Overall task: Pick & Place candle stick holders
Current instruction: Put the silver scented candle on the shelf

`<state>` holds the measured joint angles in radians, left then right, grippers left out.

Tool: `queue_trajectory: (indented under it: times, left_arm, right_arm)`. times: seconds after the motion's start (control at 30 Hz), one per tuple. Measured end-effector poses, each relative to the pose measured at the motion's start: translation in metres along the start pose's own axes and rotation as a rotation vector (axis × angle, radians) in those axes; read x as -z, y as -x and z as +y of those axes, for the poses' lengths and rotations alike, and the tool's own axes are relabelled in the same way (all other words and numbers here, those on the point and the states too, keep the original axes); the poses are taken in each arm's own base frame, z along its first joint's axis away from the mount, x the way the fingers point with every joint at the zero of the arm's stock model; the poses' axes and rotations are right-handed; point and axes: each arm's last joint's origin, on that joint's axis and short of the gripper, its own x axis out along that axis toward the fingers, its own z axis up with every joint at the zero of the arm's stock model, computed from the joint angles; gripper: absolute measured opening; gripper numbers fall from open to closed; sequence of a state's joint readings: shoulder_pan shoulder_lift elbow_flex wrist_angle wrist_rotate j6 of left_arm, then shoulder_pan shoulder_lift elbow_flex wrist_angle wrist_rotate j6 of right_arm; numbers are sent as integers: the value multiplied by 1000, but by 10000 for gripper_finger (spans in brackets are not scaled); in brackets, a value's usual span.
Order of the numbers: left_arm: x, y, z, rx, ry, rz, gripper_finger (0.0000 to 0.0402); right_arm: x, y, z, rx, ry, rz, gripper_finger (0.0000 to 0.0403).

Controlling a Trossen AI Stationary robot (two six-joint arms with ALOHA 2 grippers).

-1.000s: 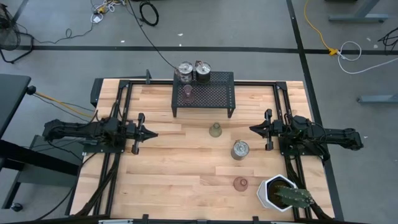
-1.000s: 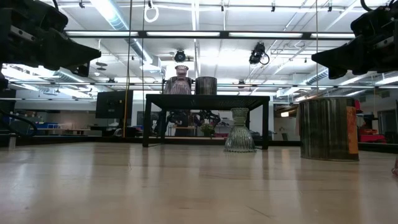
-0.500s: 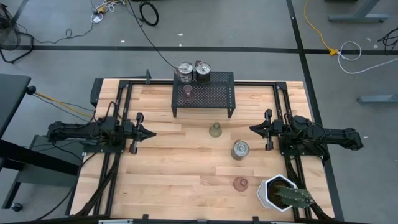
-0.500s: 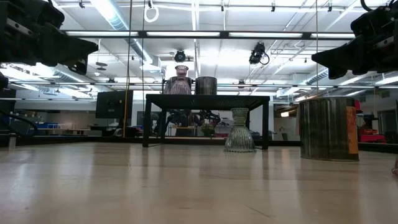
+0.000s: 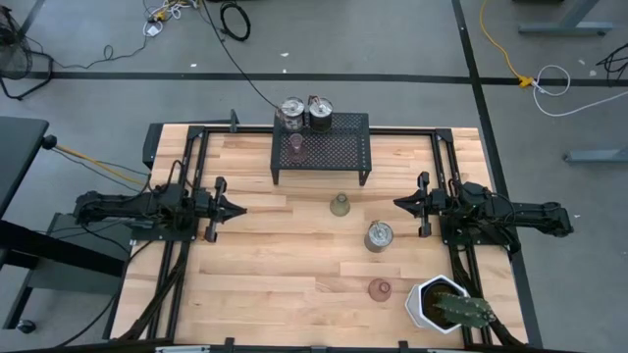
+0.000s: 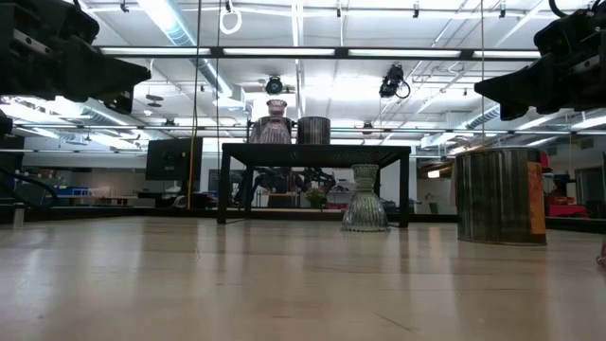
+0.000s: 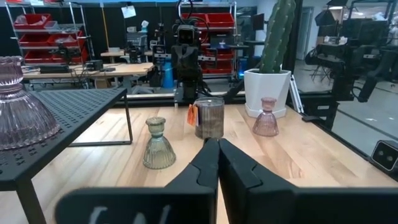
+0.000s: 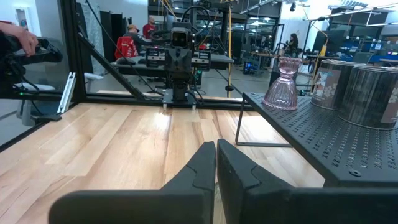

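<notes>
Both grippers, left [image 5: 241, 210] and right [image 5: 396, 204], are being kept closed, empty. Two silvery cans [image 5: 306, 112] and a pink glass cup [image 5: 295, 144] are sitting on the black mesh rack [image 5: 339, 152]; olive-green cup [image 5: 340, 205], third silvery can [image 5: 379, 235], second pink cup [image 5: 380, 289] are left on the wooden table [image 5: 275, 275].

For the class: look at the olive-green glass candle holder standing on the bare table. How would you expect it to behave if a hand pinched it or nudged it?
The olive-green holder flares to a wide foot, so it probably slides before tipping. Its ribbed glass looks slippery and likely fragile. The narrow neck seems the easiest place to pinch.
</notes>
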<state>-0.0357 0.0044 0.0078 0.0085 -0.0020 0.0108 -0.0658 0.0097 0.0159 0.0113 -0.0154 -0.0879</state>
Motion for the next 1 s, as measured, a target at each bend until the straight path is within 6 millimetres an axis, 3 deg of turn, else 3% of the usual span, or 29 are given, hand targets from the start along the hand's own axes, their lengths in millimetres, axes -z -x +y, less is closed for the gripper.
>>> queue_trajectory:
  times: [0.2, 1.0]
  left_arm:
    - [-2, 0, 0, -1, 0, -22, 32]
    - [-4, 0, 0, -5, 0, -42, 34]
  right_arm:
    - [0, 0, 0, 0, 0, 0, 20]
    - [0, 0, 0, 0, 0, 0, 20]
